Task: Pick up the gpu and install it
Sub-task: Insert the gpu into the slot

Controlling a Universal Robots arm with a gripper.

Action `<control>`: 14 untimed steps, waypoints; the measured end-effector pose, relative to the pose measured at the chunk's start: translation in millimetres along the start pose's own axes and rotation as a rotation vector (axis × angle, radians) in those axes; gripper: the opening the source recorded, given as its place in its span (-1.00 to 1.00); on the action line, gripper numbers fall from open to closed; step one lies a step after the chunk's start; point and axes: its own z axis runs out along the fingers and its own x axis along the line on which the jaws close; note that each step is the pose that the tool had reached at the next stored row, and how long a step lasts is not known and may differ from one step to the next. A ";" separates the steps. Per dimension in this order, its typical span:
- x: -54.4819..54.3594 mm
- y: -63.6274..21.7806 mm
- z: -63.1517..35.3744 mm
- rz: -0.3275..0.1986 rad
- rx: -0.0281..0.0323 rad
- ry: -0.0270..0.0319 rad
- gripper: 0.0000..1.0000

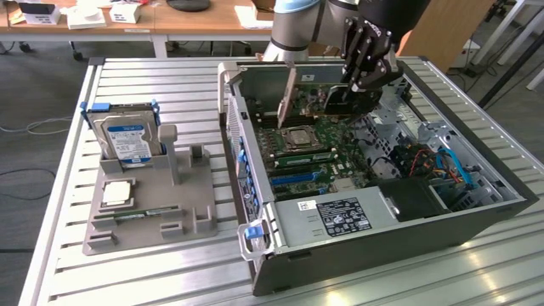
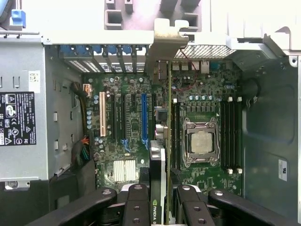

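My gripper [image 1: 361, 86] is shut on the gpu [image 1: 327, 101], a thin dark card held on edge with its silvery bracket [image 1: 287, 95] toward the case's rear wall. It hangs over the motherboard [image 1: 319, 153] inside the open computer case [image 1: 374, 255]. In the wrist view the gpu [image 2: 168, 117] appears edge-on, running from between my fingers [image 2: 138, 202] up to the bracket [image 2: 165, 42]. It lies between the blue slot [image 2: 144, 117] and the processor socket [image 2: 201, 141]. Whether its edge touches a slot is not visible.
A grey fixture [image 1: 149, 210] on the slatted table [image 1: 170, 280] holds a silver hard drive [image 1: 127, 137], a processor [image 1: 116, 191] and a green memory stick [image 1: 136, 215]. The power supply [image 1: 336, 217] and cables [image 1: 425, 162] fill the case's near end.
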 end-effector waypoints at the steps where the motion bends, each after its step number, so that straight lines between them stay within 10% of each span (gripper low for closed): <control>1: 0.0 -0.2 0.2 -0.011 -0.0007 0.0004 -0.46; 14: 0.3 -0.8 4.0 -0.039 -0.0026 0.0019 -0.46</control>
